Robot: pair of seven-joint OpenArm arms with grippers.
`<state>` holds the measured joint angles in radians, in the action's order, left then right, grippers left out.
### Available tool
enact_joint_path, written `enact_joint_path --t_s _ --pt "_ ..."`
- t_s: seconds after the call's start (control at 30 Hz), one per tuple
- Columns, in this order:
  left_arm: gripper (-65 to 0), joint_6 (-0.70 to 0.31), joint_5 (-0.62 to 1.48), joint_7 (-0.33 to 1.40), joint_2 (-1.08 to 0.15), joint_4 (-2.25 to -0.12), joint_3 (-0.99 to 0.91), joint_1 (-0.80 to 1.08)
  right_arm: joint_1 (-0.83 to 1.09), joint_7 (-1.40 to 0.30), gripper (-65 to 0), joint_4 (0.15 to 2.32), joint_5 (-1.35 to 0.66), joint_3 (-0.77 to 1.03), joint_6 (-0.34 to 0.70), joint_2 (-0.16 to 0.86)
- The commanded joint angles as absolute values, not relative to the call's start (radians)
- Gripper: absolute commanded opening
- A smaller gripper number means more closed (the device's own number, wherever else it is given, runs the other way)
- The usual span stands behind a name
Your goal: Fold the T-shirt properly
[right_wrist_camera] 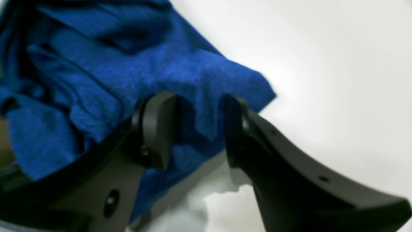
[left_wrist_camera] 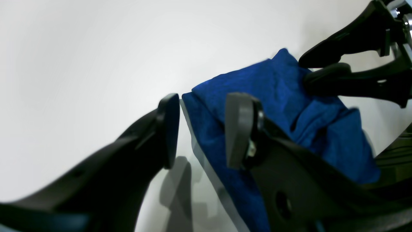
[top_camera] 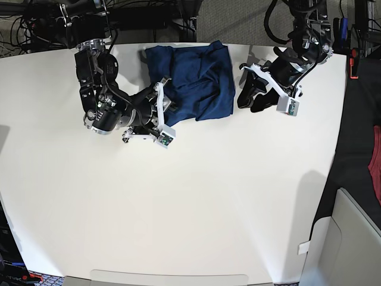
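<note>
Bright, even overhead light washes the white desk (top_camera: pixel 196 208) almost to glare, leaving only soft grey shadows under the arms. Both wrist views are soft and blurred, with near parts out of focus and wide-angle bending toward the edges.

T-shirt (top_camera: pixel 196 83) is plain dark navy in the base view, no print, and reads brighter royal blue with a fine heathered fleck in both wrist views, darker in its creases. It lies on a plain white table (top_camera: pixel 196 202); left gripper (left_wrist_camera: pixel 201 130) just beside the shirt has black fingers with a grey pad face, right gripper (right_wrist_camera: pixel 199 129) against the shirt's edge is black with a grey pad face too, both arms black with white brackets near the wrists. Far from the shirt, past the table's edge, sit a reddish-maroon cloth (top_camera: pixel 375 164) and a pale beige-grey panel (top_camera: pixel 351 244).
</note>
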<state>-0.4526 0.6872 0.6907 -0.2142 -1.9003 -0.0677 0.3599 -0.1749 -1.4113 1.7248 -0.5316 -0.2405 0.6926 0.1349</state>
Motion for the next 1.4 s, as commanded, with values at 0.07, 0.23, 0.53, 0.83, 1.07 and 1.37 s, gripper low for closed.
enact_joint_path --t_s 0.07,0.23,0.53,0.83,1.07,1.37 --pt "-42.2 -0.461 0.702 0.676 -0.225 -1.931 -0.068 0.364 -0.205 -1.396 -38.6 1.759 -0.535 -0.236 0.698 0.140" --pt "-42.2 -0.463 0.704 0.676 -0.226 -2.009 -0.019 0.387 -0.206 -1.396 -38.6 1.759 -0.467 -0.237 0.698 0.140" --pt "-42.2 -0.464 0.702 0.668 -0.320 -2.051 0.220 0.372 -0.206 -1.396 -38.6 1.801 -0.395 -0.097 0.698 0.137" --pt "-42.2 -0.463 0.700 0.668 -0.358 -2.054 0.348 0.286 -0.202 -1.396 -38.6 1.802 -0.476 0.077 0.698 0.147" --pt "-42.0 -0.463 0.699 0.676 -0.361 -2.046 0.438 0.206 -0.194 -1.396 -38.6 1.802 -0.476 0.090 0.698 0.147" --pt "-41.9 -0.463 0.697 0.671 -0.363 -2.015 0.481 0.176 -0.193 -1.396 -38.6 1.802 -0.478 0.159 0.698 0.142"
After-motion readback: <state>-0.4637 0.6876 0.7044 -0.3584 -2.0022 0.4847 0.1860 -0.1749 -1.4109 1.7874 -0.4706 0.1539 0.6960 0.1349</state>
